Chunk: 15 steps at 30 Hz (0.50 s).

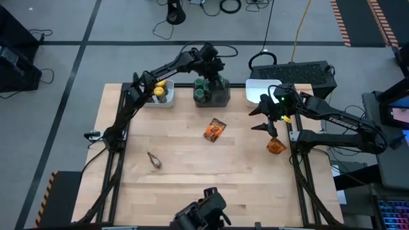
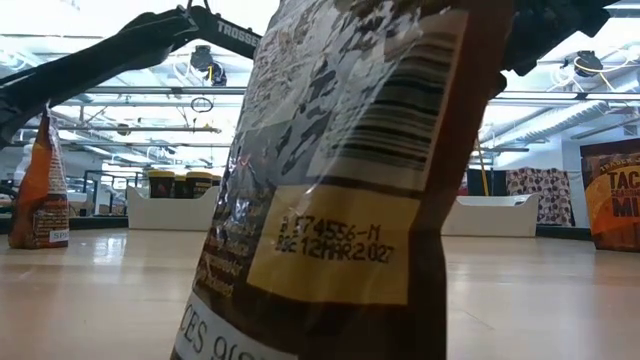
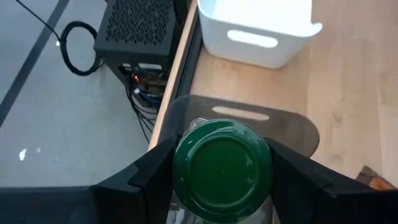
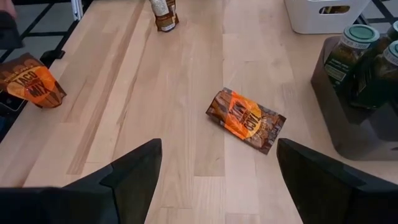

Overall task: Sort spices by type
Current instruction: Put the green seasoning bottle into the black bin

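While the desk [image 1: 192, 185] carries three bins along its far edge, the left tool [image 3: 222, 177] is clamped on a green-lidded jar [image 3: 222, 169] above the dark grey bin [image 1: 220, 97]. The right tool [image 1: 267, 119] is spread apart near the right edge. One packet [image 1: 215, 130] lies mid-desk, another [image 1: 276, 146] at the right edge, a third [image 1: 154, 160] toward the left.

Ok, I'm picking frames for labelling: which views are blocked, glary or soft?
Low view: a packet right at the lens fills the middle, ceiling lights glare behind. Left wrist view: the green-lidded jar between the fingers looks soft. High view: even light, small items. Right wrist view: clear, the flat packet sharp.
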Available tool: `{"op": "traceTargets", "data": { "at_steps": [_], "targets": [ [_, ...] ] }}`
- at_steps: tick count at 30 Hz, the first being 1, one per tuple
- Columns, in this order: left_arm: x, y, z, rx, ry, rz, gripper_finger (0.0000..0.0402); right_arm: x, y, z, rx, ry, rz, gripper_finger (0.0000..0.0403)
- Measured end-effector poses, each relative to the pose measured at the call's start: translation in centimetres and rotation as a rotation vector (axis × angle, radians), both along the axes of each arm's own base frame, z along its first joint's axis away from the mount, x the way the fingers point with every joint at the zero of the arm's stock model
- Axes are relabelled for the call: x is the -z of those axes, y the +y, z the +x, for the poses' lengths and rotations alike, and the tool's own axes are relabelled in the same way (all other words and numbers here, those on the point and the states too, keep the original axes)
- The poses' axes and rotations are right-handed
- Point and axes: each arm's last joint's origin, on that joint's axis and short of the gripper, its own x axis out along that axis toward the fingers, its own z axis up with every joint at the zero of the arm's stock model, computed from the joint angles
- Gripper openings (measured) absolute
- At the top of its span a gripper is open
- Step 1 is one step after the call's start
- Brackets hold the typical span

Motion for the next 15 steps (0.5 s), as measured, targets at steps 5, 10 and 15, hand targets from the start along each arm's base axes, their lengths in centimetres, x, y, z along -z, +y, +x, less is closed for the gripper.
{"op": "traceTargets", "data": {
  "at_steps": [5,10,15],
  "targets": [
    [0.4,0.0,-0.2,-0.017,0.036,0.001,0.0212,0.0,-0.1,0.0,0.015,0.004,-0.012,0.0302],
    [1.0,-0.1,-0.1,-0.016,0.055,-0.014,0.0212,0.0,-0.1,0.0,0.019,0.006,-0.016,0.0302],
    [2.9,0.1,0.4,-0.019,0.095,-0.031,0.0212,0.0,-0.1,0.0,0.019,0.006,-0.015,0.0302]
  ]
}}
